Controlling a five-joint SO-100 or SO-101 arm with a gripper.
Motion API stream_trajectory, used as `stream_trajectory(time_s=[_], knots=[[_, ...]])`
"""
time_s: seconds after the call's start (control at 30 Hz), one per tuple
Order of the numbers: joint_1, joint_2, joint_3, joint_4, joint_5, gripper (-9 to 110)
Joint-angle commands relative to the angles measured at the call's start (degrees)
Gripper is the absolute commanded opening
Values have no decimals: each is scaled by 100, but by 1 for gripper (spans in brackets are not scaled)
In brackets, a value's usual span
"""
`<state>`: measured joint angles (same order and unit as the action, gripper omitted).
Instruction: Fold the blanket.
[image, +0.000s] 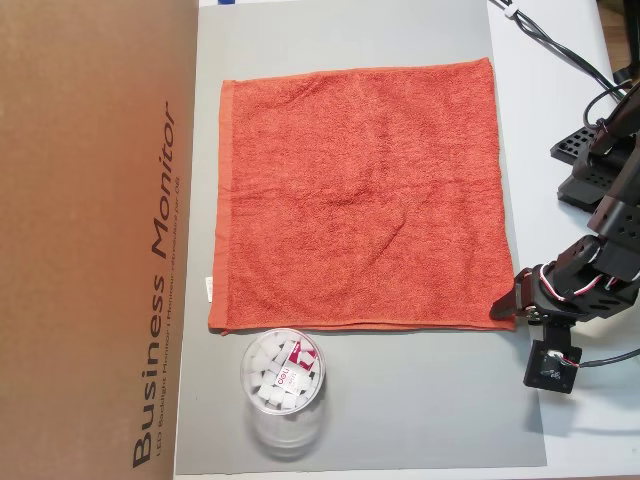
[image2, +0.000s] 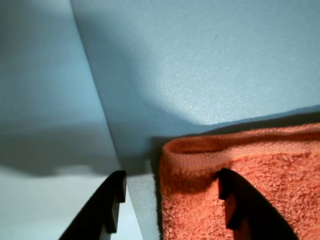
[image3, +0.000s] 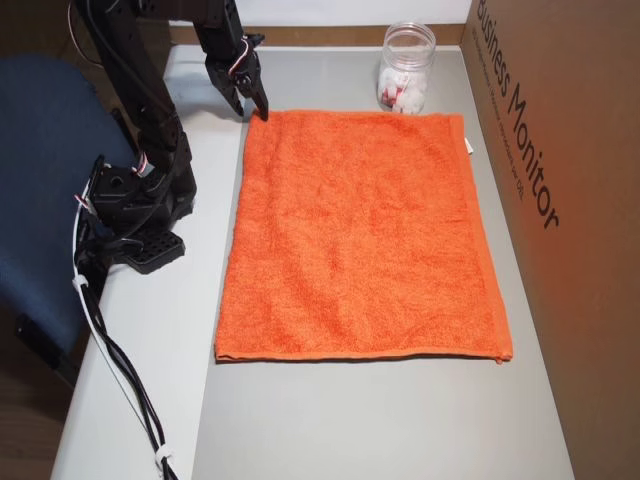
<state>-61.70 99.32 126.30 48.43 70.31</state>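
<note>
The jaws (image2: 170, 205) stand apart, straddling one corner of the blanket (image2: 240, 185). In the wrist view one dark finger rests on the terry pile just inside the hemmed edge, while the other sits outside the cloth over the white counter, close to the mat's edge. They have not closed on anything yet.

In an overhead view the jaws (image: 507, 300) meet the blanket (image: 360, 195) at its lower-right corner; in the other overhead view they (image3: 258, 108) touch the top-left corner of the same cloth (image3: 360, 230). From that corner the blanket spreads away from the jaws, flat and unfolded, with a few shallow creases, so the fold looks not yet begun.

Along the near hem, further from the jaws, stands a clear plastic jar (image: 283, 385) holding white pieces, just beside the blanket's edge. Beyond the far side of the cloth lies a brown cardboard monitor box (image: 95, 230), with the blanket's small white tag (image: 208, 289) against it. The arm's base (image3: 140, 205) sits on the white counter (image3: 150, 360) beside the mat.

The likely risks: the jaws may close on the hem alone and let it slip free on lifting, or pinch the mat together with the cloth. If the corner is carried along the hem, the trailing cloth could tip the jar.
</note>
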Motion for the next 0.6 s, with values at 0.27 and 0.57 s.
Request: stream_trajectory(time_s=[0.27, 0.57], knots=[[264, 18, -158, -44, -35, 18], [264, 9, 88, -62, -35, 18]])
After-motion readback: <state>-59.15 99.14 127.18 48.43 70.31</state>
